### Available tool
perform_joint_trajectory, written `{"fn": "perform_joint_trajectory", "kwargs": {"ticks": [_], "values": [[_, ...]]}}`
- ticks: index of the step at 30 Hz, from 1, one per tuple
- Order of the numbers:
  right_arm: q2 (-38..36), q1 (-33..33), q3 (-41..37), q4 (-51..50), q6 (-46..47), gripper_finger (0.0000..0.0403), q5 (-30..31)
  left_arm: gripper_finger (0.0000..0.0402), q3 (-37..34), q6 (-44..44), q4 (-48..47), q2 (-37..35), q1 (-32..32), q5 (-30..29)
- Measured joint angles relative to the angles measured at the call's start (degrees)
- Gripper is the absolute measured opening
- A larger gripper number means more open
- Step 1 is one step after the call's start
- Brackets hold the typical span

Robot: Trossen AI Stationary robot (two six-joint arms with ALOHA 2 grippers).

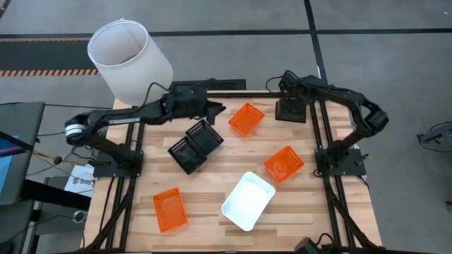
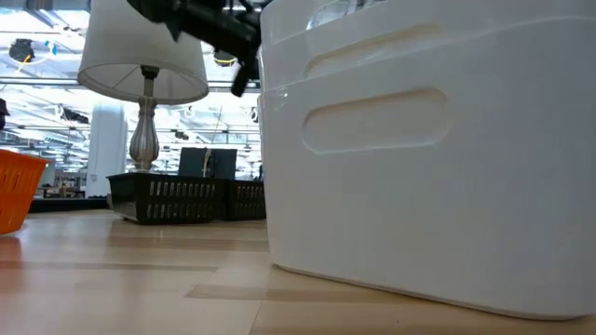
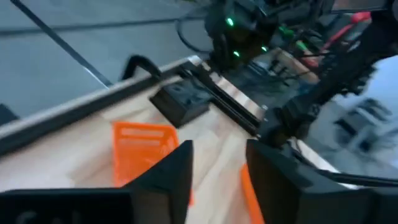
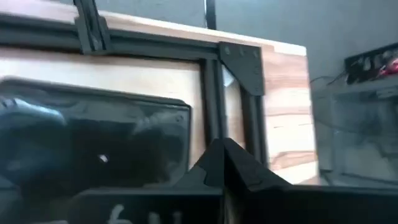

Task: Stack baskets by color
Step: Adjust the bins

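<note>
Left hand (image 1: 220,109) parted (empty), orange basket (image 1: 246,118) near

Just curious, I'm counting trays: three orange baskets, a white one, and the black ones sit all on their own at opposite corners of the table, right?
Not quite. In the high view two black baskets sit together near the table's middle, touching or overlapping, and a third is apart at the back right. The three orange baskets and the white basket are as you say.

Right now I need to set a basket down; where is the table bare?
Bare wood lies between the lone orange basket and the white basket, and along the edge beyond it. Crowded: two black baskets and two orange baskets mid-table.
</note>
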Motion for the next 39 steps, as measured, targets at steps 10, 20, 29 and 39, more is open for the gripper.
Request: {"fn": "perform_joint_trajectory", "kwargs": {"ticks": [10,20,29,39], "values": [[8.16,-2.64,0.00,6.12,-2.60,0.0005,-6.22,0.0027,0.00,0.19,-0.62,4.61,0.42,8.08],[13.95,8.35,0.15,1.86,-3.77,0.0002,-7.31,0.0001,0.00,2.12,-1.24,2.20,-2.13,8.12],[3.48,21.92,2.16,2.91,2.09,0.0004,-13.13,0.0002,0.00,1.96,-1.67,2.20,-3.34,4.03],[-7.47,27.19,2.23,-8.68,12.07,0.0003,-4.77,0.0000,0.00,-3.27,4.80,9.70,-5.64,6.08]]}}
